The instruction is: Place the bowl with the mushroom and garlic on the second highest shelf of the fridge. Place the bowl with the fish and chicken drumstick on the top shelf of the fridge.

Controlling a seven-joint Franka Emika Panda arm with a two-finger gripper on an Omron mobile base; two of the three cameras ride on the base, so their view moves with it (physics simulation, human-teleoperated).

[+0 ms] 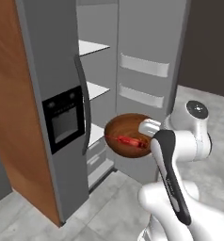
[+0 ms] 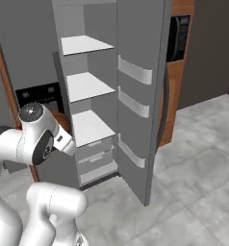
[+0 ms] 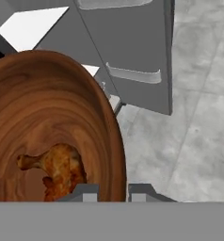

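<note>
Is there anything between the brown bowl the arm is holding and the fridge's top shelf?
In the left base view, open air separates the brown bowl from the top shelf; one lower shelf sits between their heights.

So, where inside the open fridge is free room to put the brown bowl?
All three white shelves look bare: top shelf, second highest shelf and the lowest above the drawers. Crowded only near the brown bowl beside the door handle.

In the left half of the frame stands a tall grey two-door fridge with a black dispenser panel and a wood-brown side; its right door hangs open, baring white shelves. At centre, a large dark brown wooden bowl holding red food tilts at the white arm's end, before the opening.
</note>
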